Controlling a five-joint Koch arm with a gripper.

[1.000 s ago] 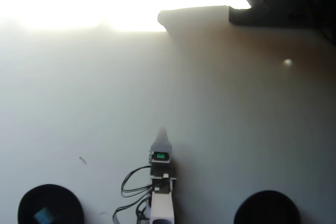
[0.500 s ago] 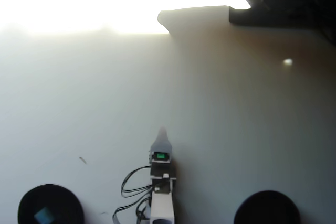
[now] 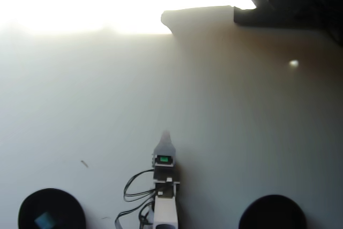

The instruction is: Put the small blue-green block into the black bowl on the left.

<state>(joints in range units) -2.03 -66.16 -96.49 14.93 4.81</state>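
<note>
Block sits inside the black bowl at seven o'clock; claw state unclear; only a stray swing could jostle the bowl.

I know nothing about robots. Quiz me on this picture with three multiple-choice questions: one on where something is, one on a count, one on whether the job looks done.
1. Where is the block?
A. in the left bowl
B. in the right bowl
C. on the table

2. How many black bowls show?
A. one
B. two
C. three

3. Is the pincer carrying the block?
A. yes, clamped in it
B. no, the block lies apart from it
C. the block is balanced on top of it

Answers:
1. A: the block sits inside the left bowl in the overhead view.
2. B: that one, plus the right bowl, both at the bottom edge.
3. B: the pincer points up the middle of the table, well away from the block; whether it is open or shut cannot be told.
</note>
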